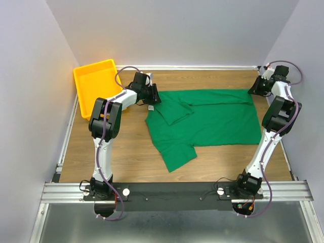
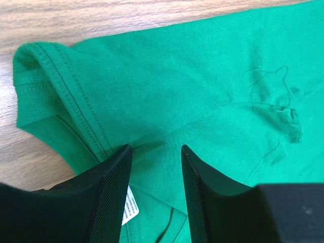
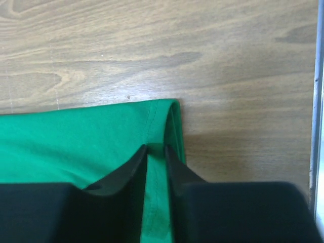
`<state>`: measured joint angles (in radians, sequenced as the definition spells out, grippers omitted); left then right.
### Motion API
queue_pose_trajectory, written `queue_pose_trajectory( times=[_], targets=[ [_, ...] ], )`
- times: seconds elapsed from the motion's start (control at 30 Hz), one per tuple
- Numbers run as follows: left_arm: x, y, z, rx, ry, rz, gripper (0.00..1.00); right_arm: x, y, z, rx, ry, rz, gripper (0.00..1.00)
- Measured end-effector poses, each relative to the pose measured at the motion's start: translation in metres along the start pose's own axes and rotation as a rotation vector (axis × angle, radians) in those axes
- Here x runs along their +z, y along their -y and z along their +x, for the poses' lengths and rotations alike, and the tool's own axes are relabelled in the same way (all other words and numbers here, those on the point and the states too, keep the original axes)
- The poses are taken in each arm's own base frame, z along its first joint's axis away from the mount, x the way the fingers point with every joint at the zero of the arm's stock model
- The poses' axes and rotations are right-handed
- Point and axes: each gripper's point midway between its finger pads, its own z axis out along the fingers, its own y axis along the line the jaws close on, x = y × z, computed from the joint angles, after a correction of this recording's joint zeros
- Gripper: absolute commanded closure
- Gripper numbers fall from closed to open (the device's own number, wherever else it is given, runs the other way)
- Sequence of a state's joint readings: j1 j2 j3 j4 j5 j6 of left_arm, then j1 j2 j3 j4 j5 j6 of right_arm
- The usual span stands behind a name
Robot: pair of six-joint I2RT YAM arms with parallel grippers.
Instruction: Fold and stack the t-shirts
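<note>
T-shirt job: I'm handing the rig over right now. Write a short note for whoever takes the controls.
The left gripper is open, its fingers straddling the cloth at the collar, beside the white neck tag.
The right gripper is shut on the far right hem corner of the t-shirt.
The t-shirt lies mostly spread on the table, to the right of the yellow tray.
Done: one sleeve looks folded onto the body.
Left: the other sleeve sticks out toward the arm bases; finish the folds, then stack.
</note>
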<state>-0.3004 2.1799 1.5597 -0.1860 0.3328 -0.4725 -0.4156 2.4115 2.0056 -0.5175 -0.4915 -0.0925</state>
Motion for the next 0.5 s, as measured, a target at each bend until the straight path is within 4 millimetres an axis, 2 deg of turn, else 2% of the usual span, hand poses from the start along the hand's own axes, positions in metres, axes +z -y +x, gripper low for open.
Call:
queue_pose_trajectory(
  times=[0.13,0.27,0.33,0.5],
  targets=[
    [0.000,0.000,0.000,0.000,-0.001,0.000,0.48,0.001,-0.002,-0.002,-0.002,0.003,-0.006,0.80],
    [0.000,0.000,0.000,0.001,0.000,0.001,0.48,0.004,-0.002,-0.001,0.004,0.003,-0.014,0.96],
    [0.000,0.000,0.000,0.001,-0.001,0.001,0.48,0.008,-0.001,0.001,0.010,-0.002,-0.018,0.99],
    [0.000,0.000,0.000,0.002,-0.001,0.001,0.49,0.011,0.004,-0.007,0.001,0.013,-0.004,1.00]
  ],
)
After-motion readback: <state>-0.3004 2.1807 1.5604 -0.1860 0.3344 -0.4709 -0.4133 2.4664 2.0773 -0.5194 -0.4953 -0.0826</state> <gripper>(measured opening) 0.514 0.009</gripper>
